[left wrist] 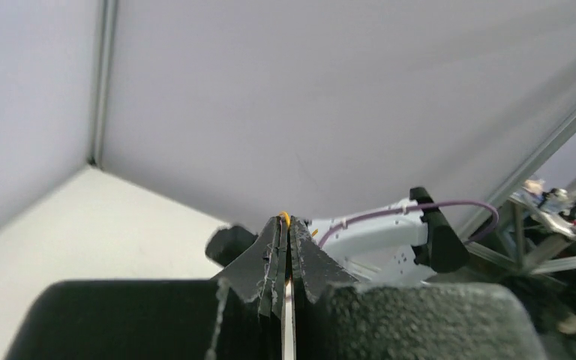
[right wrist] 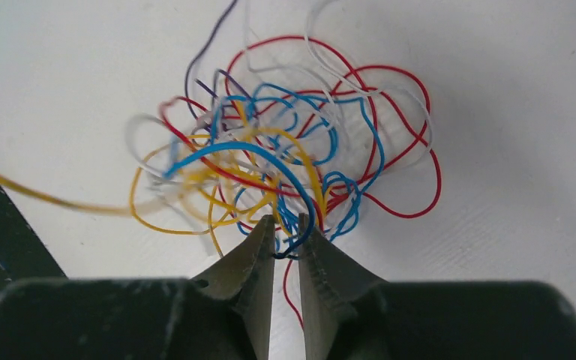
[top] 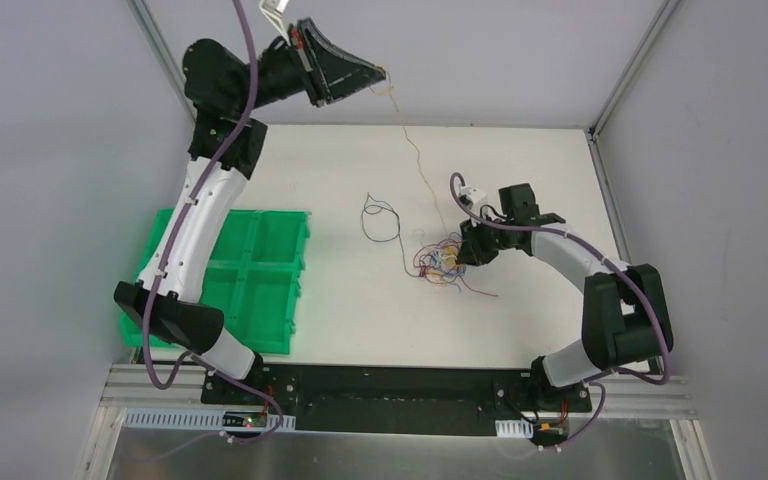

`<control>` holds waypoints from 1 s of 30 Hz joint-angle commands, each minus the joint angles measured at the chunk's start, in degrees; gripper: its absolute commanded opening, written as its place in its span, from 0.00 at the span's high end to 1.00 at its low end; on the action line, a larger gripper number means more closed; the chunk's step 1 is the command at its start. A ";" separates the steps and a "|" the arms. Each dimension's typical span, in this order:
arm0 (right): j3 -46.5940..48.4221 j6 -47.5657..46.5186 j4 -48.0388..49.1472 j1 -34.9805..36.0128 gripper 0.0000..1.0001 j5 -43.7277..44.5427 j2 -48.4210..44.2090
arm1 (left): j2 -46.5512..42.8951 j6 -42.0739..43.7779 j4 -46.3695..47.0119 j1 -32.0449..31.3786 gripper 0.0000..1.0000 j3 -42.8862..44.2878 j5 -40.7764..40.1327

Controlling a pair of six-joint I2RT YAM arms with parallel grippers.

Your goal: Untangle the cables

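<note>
A tangle of thin cables (top: 438, 258) in red, blue, yellow, white and purple lies on the white table right of centre. My left gripper (top: 382, 72) is raised high at the back, shut on a yellow cable (top: 415, 150) that stretches down into the tangle. A bit of that yellow cable (left wrist: 286, 216) pokes out above the pressed fingertips in the left wrist view. My right gripper (top: 460, 255) is down at the right edge of the tangle (right wrist: 292, 150). Its jaws stand a narrow gap apart (right wrist: 286, 225), and a blue cable loop (right wrist: 304, 225) crosses the gap.
A dark cable (top: 380, 220) runs out of the tangle and lies looped on the table to its left. A green compartment bin (top: 250, 275) sits at the left, under the left arm. Grey walls enclose the table at the back and sides.
</note>
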 commanded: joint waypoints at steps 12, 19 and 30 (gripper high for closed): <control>-0.06 -11.15 -7.04 -0.29 1.00 11.72 5.01 | 6.24 7.17 -5.08 5.62 1.00 36.49 -7.81; 1.15 -18.08 -12.01 -4.95 1.00 22.34 7.52 | 4.77 9.02 -6.38 10.08 1.00 38.54 -11.76; 5.83 -21.67 -17.75 -12.78 0.93 21.63 13.07 | 0.64 11.43 -10.20 16.20 1.00 37.65 -15.56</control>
